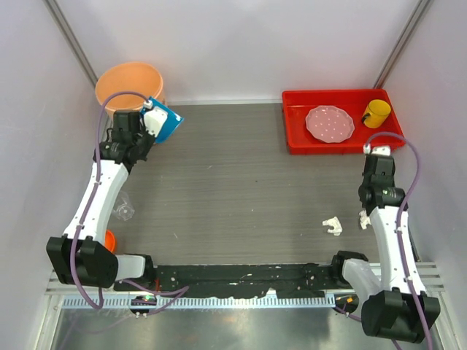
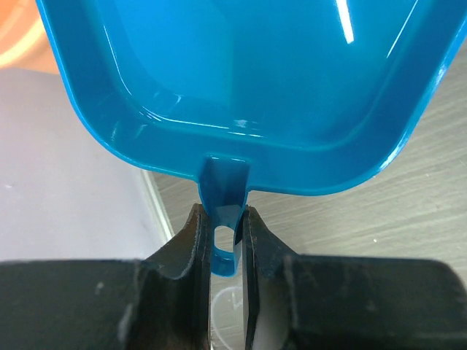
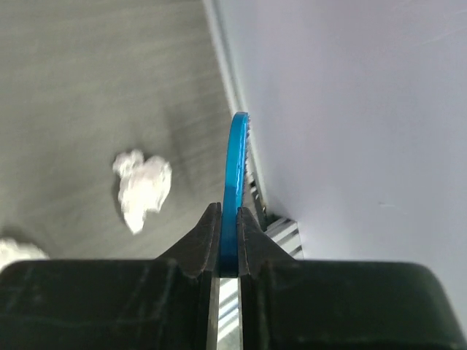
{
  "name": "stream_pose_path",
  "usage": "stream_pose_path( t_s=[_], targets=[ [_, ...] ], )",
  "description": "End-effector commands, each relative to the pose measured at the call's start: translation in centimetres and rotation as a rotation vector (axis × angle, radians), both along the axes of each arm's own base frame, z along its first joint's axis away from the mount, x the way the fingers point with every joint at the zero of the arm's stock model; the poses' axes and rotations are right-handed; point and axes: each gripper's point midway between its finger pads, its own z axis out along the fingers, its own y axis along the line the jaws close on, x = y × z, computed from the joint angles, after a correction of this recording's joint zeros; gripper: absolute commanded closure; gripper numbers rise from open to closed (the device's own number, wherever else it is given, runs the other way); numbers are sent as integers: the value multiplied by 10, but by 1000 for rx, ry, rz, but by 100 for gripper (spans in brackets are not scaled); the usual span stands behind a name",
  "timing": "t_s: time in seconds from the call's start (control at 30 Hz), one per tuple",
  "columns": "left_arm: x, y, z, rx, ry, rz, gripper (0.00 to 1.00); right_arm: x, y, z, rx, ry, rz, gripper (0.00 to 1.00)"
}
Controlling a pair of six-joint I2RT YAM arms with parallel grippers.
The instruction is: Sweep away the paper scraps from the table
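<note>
Crumpled white paper scraps (image 1: 333, 225), unswept on dark grey wood-grain worktop (image 1: 233, 182) near right jaws, which pinch a thin blue plastic blade (image 3: 237, 160) edge-on, apparently for brushing; left jaws clamp the tab of a blue plastic dustpan (image 2: 241, 65) beside a round orange bucket (image 1: 130, 84), likely for tipping.

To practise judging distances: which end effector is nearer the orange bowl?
Left. The left end effector, gripping the dustpan, sits just beside the bowl at the far-left corner. The right end effector, clamping a blue tool, is across the table, near the scraps.
</note>
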Motion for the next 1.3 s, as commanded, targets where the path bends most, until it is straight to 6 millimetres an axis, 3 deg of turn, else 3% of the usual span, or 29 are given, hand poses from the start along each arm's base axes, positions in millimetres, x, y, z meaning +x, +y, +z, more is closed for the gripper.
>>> stream_pose_path(
  t_s=[0.0,0.1,0.2,0.27,0.37,0.43,0.6,0.63,0.7,0.73,0.8,0.83,0.9,0.93,1.0,1.03,1.07,1.17,1.2,1.27],
  targets=[
    [-2,-17,-11,-83,33,-51,100,-29,27,-47,73,214,259,99],
    [-1,-19,-18,-84,60,-60,100,-42,61,-81,225,309,433,99],
    [3,-17,-19,-74,56,-59,100,-40,77,-84,275,344,515,99],
    [5,-17,-18,-74,53,-57,100,-30,89,-69,294,311,563,99],
    [6,-16,-13,-68,42,-51,100,-25,128,-60,376,348,688,99],
    [7,-14,-11,-59,30,-42,100,-33,167,-70,465,445,791,99],
    [6,-7,-2,-33,5,-21,100,-22,212,-93,411,614,810,99],
    [5,-6,-1,-30,5,-15,100,-10,221,-86,387,613,808,99],
    [3,-5,4,-27,-5,-11,100,2,253,-92,368,667,875,99],
    [1,-4,5,-23,-5,-8,100,22,279,-76,412,577,882,99],
    [-2,-3,8,-24,-13,-5,100,48,322,-67,496,493,911,99],
    [-4,-3,10,-24,-15,-2,100,67,344,-43,541,398,918,99],
    [-7,-1,10,-20,-12,4,100,85,366,-32,556,343,935,99],
    [-8,-1,9,-19,-9,5,100,98,374,-12,559,283,941,99],
    [-10,0,9,-13,-8,8,100,112,363,3,514,219,832,99],
    [-10,1,8,-12,-5,8,100,123,359,22,493,152,768,99],
    [-11,0,7,-13,-1,5,100,133,337,35,438,58,601,99],
    [-11,-1,5,-15,1,0,100,112,287,69,345,-6,368,99],
    [-10,-2,4,-19,-1,-4,100,95,260,74,296,-21,241,99],
    [-9,-4,2,-25,3,-10,100,66,235,83,299,-44,151,99]
  ],
)
